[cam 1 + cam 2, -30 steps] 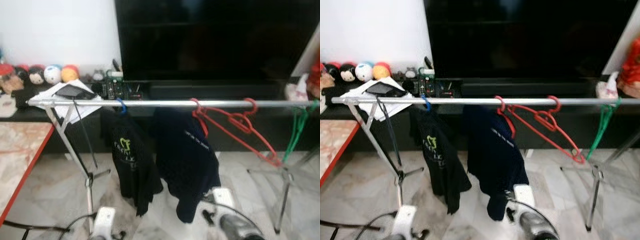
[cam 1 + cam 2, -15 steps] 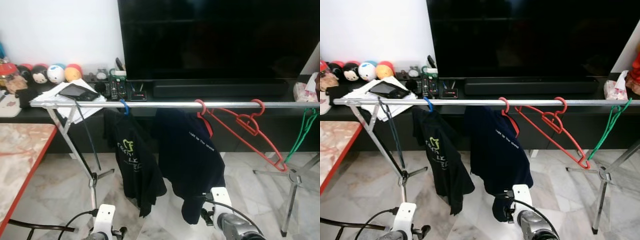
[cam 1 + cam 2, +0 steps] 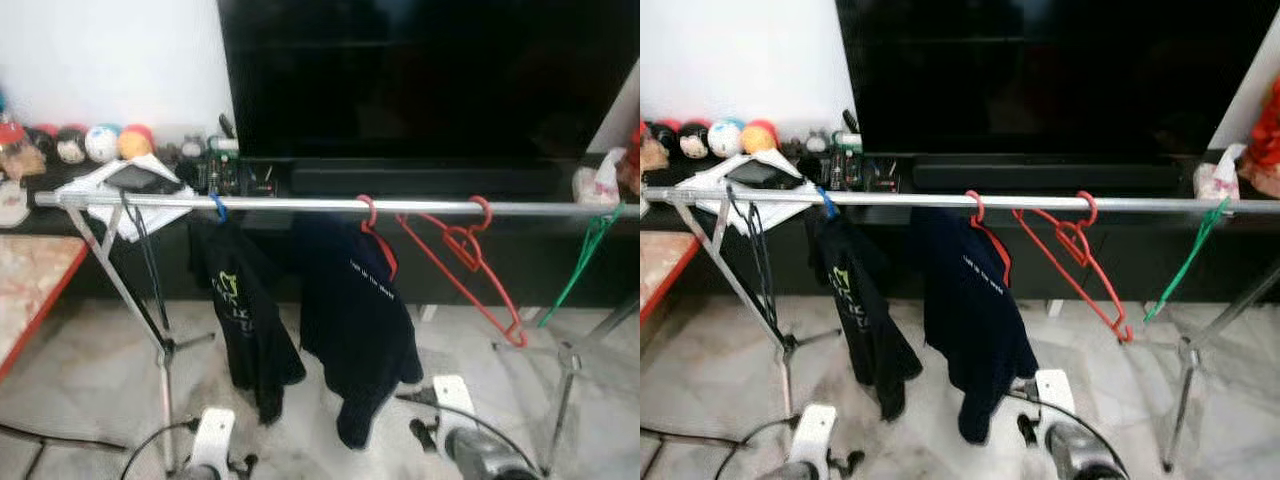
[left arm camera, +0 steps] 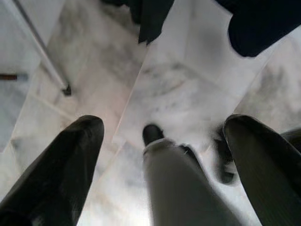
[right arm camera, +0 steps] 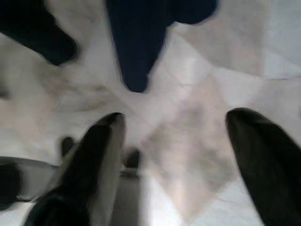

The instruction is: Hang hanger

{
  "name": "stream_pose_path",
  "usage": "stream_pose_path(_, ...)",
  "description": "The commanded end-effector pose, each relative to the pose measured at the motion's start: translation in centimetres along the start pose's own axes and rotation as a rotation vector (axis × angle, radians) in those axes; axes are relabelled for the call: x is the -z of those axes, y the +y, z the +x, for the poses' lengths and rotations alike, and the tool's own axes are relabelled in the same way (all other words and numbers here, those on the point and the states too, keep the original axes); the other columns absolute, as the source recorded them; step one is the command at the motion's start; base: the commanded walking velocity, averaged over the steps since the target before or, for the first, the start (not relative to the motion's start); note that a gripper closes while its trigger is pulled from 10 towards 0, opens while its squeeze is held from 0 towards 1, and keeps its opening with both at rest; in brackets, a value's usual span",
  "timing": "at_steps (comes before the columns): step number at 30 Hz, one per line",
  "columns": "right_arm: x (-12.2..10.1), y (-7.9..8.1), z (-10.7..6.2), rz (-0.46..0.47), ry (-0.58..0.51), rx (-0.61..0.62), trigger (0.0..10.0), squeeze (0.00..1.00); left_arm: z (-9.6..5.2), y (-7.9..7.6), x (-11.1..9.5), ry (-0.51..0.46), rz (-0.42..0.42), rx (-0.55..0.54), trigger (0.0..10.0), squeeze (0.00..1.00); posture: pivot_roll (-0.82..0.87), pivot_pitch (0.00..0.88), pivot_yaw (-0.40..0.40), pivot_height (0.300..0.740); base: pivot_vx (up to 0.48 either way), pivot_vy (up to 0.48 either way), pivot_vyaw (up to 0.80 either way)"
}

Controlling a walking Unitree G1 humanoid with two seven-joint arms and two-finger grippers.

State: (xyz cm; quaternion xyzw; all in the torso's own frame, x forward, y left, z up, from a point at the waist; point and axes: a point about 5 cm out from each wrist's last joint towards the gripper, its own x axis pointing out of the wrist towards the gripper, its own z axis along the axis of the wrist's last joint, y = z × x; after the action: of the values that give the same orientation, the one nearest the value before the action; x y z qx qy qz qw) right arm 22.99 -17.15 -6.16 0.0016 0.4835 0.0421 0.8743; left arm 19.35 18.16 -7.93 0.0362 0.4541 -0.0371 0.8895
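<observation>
The whole picture has slid and blurred since half a second ago, and that is the head camera moving, not the laundry: the rail (image 3: 330, 206), its shirts and its hangers keep the same order along it as before. So the robot is on the move, shifting or turning in front of the rack, and nothing on the rack has been touched.

Down low, both arms hang idle. The left claw (image 4: 160, 160) points at the marble floor (image 4: 188, 89), its two black fingers (image 4: 61, 165) spread wide with nothing between them. The right claw (image 5: 178, 160) is the same story, fingers (image 5: 96, 155) parted, empty, floor beneath and the hem of a dark shirt (image 5: 138, 42) at the far edge.

Up on the rail: a blue hanger (image 3: 217, 208) carrying a black shirt (image 3: 245, 320), a red hook carrying the navy shirt (image 3: 362, 320), then the bare red hanger (image 3: 465, 265) already hooked on, tilted, its low corner dropping toward the right. Further right, a green hanger (image 3: 580, 265) dangles near the rail's end. Behind it all, the big dark TV (image 3: 420, 80).

My read: with a hanger hooked on and both claws empty and lowered, the hanging looks done, and this drift is likely the robot stepping off or repositioning. If another hanger is meant, neither claw holds one yet.
</observation>
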Motion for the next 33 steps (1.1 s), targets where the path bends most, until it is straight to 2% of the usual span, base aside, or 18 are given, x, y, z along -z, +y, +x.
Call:
stream_pose_path(1, -0.2, -0.8, -0.1, -0.005, -0.004, 0.020, 10.0, 0.00, 0.1, -0.3, -0.6, -0.022, 0.010, -0.011, 10.0, 0.00, -0.07, 0.000, -0.007, 0.740, 0.000, 0.000, 0.00)
stream_pose_path(4, -0.2, -0.8, -0.1, -0.005, -0.004, 0.020, 10.0, 0.00, 0.1, -0.3, -0.7, -0.049, 0.007, -0.028, 10.0, 0.00, -0.07, 0.000, -0.007, 0.740, 0.000, 0.000, 0.00)
stream_pose_path(7, -0.1, -0.8, -0.1, -0.003, -0.002, 0.020, 10.0, 0.00, -0.1, -0.2, -1.3, -0.145, -0.004, -0.053, 10.0, 0.00, -0.07, 0.000, -0.012, 0.740, 0.000, 0.000, 0.00)
stream_pose_path(11, 0.0, -0.9, -0.1, -0.002, 0.000, 0.021, 10.0, 0.00, -0.3, -0.1, -1.8, -0.219, 0.012, -0.085, 10.0, 0.00, -0.07, 0.000, -0.014, 0.740, 0.000, 0.000, 0.00)
stream_pose_path(13, 0.0, -1.0, -0.2, -0.001, 0.001, 0.022, 10.0, 0.00, -0.6, 0.1, -2.3, -0.303, -0.016, -0.144, 10.0, 0.00, -0.07, 0.000, -0.020, 0.740, 0.000, 0.000, 0.00)
stream_pose_path(14, 0.0, -1.0, -0.2, -0.001, 0.001, 0.022, 10.0, 0.00, -0.6, 0.1, -2.3, -0.303, -0.016, -0.144, 10.0, 0.00, -0.07, 0.000, -0.020, 0.740, 0.000, 0.000, 0.00)
stream_pose_path(16, 0.0, -1.1, -0.2, -0.004, 0.003, 0.023, 10.0, 0.00, -0.9, 0.1, -2.6, -0.383, -0.074, -0.183, 10.0, 0.00, -0.06, 0.000, -0.026, 0.740, 0.000, 0.000, 0.00)
stream_pose_path(18, 0.0, -1.2, -0.2, -0.006, 0.004, 0.023, 10.0, 0.00, -1.1, 0.1, -2.8, -0.421, -0.108, -0.197, 10.0, 0.00, -0.06, 0.000, -0.030, 0.740, 0.000, 0.000, 0.00)
stream_pose_path(22, 0.0, -1.4, -0.2, -0.015, 0.008, 0.023, 10.0, 0.00, -1.4, 0.1, -3.3, -0.487, -0.066, -0.236, 10.0, 0.00, -0.05, 0.000, -0.038, 0.740, 0.000, 0.000, 0.00)
stream_pose_path(24, 0.0, -1.4, -0.2, -0.017, 0.008, 0.022, 10.0, 0.00, -2.2, 2.3, -6.3, -0.639, -0.059, -0.298, 10.0, 0.00, -0.05, 0.000, -0.038, 0.740, 0.000, 0.000, 0.00)
stream_pose_path(25, 0.0, -1.4, -0.2, -0.017, 0.008, 0.022, 10.0, 0.00, -3.3, 4.2, -9.0, -0.757, -0.060, -0.326, 10.0, 0.00, -0.05, 0.000, -0.038, 0.740, 0.000, 0.000, 0.00)
stream_pose_path(26, 0.0, -1.4, -0.2, -0.019, 0.008, 0.022, 10.0, 0.00, -5.3, 6.0, -12.4, -0.908, -0.047, -0.339, 10.0, 0.00, -0.05, 0.000, -0.042, 0.740, 0.000, 0.000, 0.00)
stream_pose_path(27, 0.0, -1.4, -0.2, -0.019, 0.008, 0.022, 10.0, 0.00, -5.3, 6.0, -12.4, -0.908, -0.047, -0.339, 10.0, 0.00, -0.05, 0.000, -0.042, 0.740, 0.000, 0.000, 0.00)
stream_pose_path(28, -0.1, -1.4, -0.3, -0.023, 0.008, 0.021, 10.0, 0.00, -6.1, 6.2, -13.7, -0.970, -0.041, -0.326, 10.0, 0.00, -0.05, 0.000, -0.043, 0.740, 0.000, 0.000, 0.00)
stream_pose_path(30, -0.1, -1.4, -0.3, -0.025, 0.008, 0.020, 10.0, 0.00, -6.3, 6.2, -14.0, -0.983, -0.038, -0.322, 10.0, 0.00, -0.05, 0.000, -0.043, 0.740, 0.000, 0.000, 0.00)
stream_pose_path(31, -0.1, -1.4, -0.3, -0.025, 0.008, 0.020, 10.0, 0.00, -6.6, 6.0, -15.1, -1.025, -0.030, -0.293, 10.0, 0.00, -0.05, 0.000, -0.043, 0.740, 0.000, 0.000, 0.00)
stream_pose_path(33, -0.1, -1.4, -0.3, -0.024, 0.007, 0.020, 10.0, 0.00, -6.8, 5.6, -15.9, -1.055, -0.022, -0.257, 10.0, 0.00, -0.05, 0.000, -0.043, 0.740, 0.000, 0.000, 0.00)
